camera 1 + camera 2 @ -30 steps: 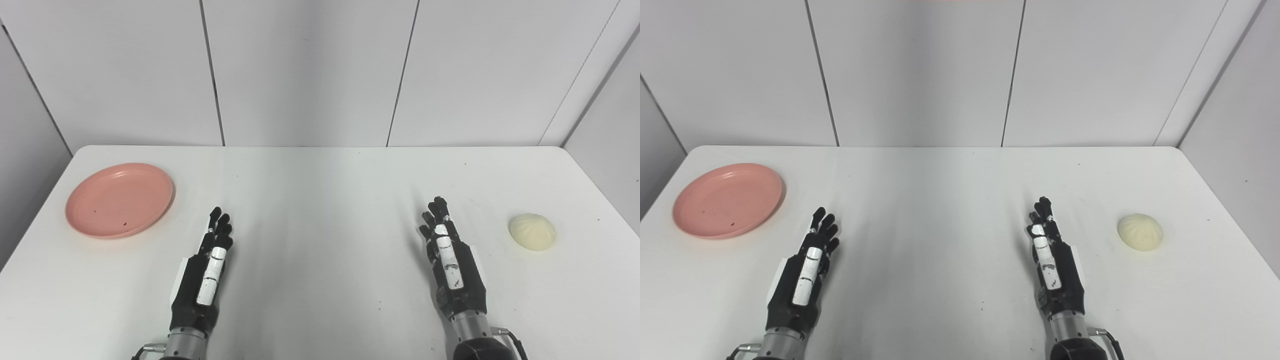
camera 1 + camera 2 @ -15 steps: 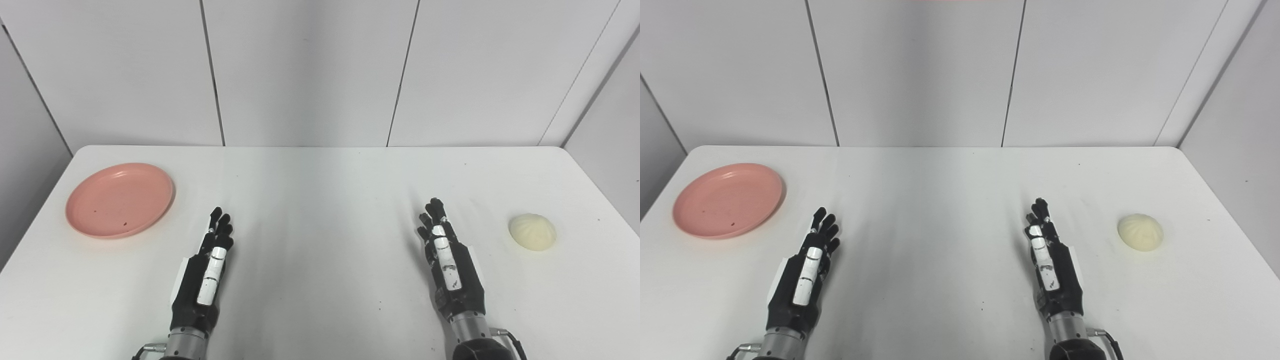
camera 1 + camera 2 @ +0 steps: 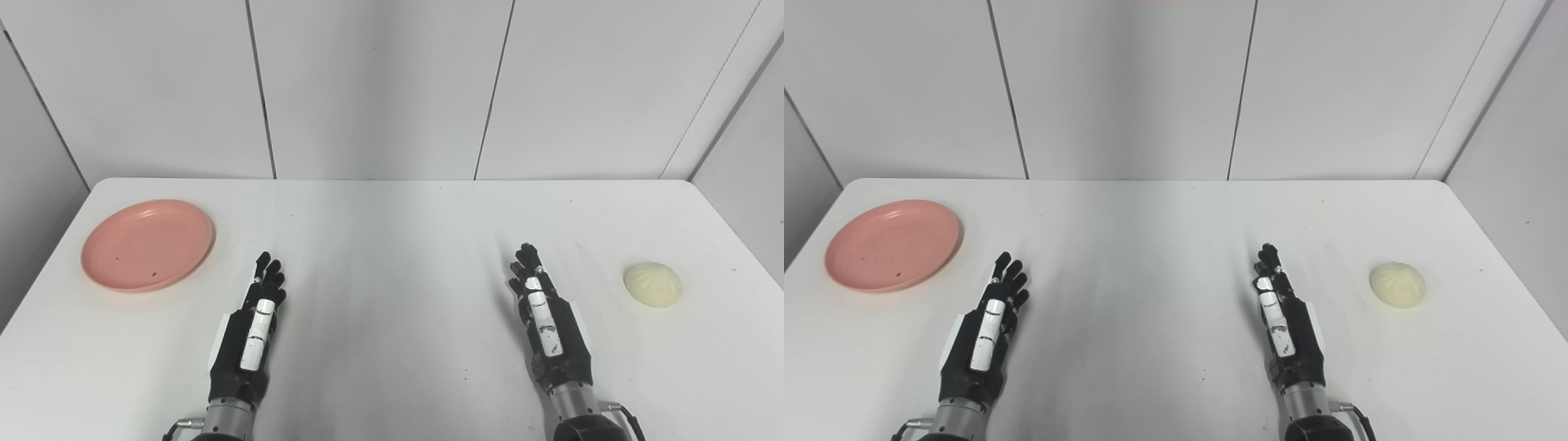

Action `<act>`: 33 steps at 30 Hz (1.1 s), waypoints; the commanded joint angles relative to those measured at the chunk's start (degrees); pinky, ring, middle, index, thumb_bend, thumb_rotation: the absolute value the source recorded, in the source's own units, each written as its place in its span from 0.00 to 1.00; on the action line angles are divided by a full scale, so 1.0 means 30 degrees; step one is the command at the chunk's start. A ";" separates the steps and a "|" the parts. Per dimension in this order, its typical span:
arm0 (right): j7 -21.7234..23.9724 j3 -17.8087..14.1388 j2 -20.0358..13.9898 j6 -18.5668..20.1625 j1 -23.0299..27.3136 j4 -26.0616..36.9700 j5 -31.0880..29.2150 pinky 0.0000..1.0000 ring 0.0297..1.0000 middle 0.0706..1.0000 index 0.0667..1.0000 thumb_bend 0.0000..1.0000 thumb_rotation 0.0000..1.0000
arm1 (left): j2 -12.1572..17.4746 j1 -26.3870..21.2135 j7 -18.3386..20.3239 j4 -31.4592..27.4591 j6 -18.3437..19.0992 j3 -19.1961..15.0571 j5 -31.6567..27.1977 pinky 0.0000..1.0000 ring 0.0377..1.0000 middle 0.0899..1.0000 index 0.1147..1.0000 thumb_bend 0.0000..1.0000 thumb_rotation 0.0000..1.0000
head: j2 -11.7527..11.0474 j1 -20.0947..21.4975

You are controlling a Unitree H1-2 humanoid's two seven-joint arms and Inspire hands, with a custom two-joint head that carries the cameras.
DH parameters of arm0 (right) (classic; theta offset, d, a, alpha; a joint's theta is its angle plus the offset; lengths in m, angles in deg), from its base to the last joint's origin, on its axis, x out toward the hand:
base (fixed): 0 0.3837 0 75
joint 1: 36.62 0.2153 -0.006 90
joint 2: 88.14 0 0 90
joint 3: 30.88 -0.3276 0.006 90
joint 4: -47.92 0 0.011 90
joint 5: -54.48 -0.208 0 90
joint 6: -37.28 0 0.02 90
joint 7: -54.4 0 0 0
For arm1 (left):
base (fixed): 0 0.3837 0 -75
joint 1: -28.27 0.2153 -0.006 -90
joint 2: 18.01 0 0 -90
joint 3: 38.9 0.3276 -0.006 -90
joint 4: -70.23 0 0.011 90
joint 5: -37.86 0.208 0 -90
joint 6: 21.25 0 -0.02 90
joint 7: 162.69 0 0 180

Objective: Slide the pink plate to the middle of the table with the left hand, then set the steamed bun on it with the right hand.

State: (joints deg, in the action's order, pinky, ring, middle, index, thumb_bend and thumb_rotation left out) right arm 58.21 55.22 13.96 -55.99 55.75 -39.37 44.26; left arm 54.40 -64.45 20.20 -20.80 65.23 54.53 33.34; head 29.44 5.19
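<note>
Plate, pink, empty, lies flat at left of frame near table's left edge, a few dark specks on its surface. Bun, pale and pleated, sits at right of frame near table's right edge, well apart from plate. Left hand, lower left, empty, fingers extended and pointing up-frame, below and right of plate, not touching it. Right hand, lower right, likewise empty with fingers extended, left of bun, clear gap between. White wall panels fill upper frame.
</note>
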 commanded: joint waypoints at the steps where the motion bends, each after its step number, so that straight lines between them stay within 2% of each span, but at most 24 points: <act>1: 0.0237 0.0063 0.0016 -0.0336 -0.0543 -0.0633 -0.0027 0.99 0.98 0.97 0.96 0.74 0.82 | -0.0107 -0.0395 0.0076 0.0064 -0.0432 0.0019 0.0046 1.00 1.00 1.00 1.00 0.70 0.88 | -0.0041 -0.0040; 12: 0.0531 -0.0124 -0.0345 -0.0878 -0.0457 -0.1275 -0.0266 0.99 0.98 0.98 0.97 0.73 0.82 | -0.0344 -0.0481 -0.0148 0.0702 -0.0931 0.0227 0.0574 1.00 1.00 1.00 1.00 0.68 0.87 | -0.0649 -0.1067; 20: 0.1010 -0.0396 -0.0787 -0.1605 -0.0539 -0.2075 -0.0583 1.00 0.98 0.98 0.98 0.75 0.84 | -0.0875 -0.0382 -0.0442 0.1303 -0.1579 0.0608 0.1203 1.00 1.00 1.00 1.00 0.69 0.87 | -0.1820 -0.2399; 33: 0.1816 -0.0671 -0.1460 -0.3236 -0.0228 -0.4150 -0.1168 1.00 1.00 1.00 1.00 0.69 0.88 | -0.1601 -0.0605 -0.1196 0.2979 -0.3010 0.0899 0.2504 1.00 1.00 1.00 1.00 0.63 0.89 | -0.3708 -0.4534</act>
State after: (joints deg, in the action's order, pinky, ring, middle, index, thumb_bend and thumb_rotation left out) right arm 62.63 53.81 9.83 -63.11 58.78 -45.78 41.11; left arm 50.06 -67.15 17.01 -14.71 58.38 56.66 40.33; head 18.29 -8.34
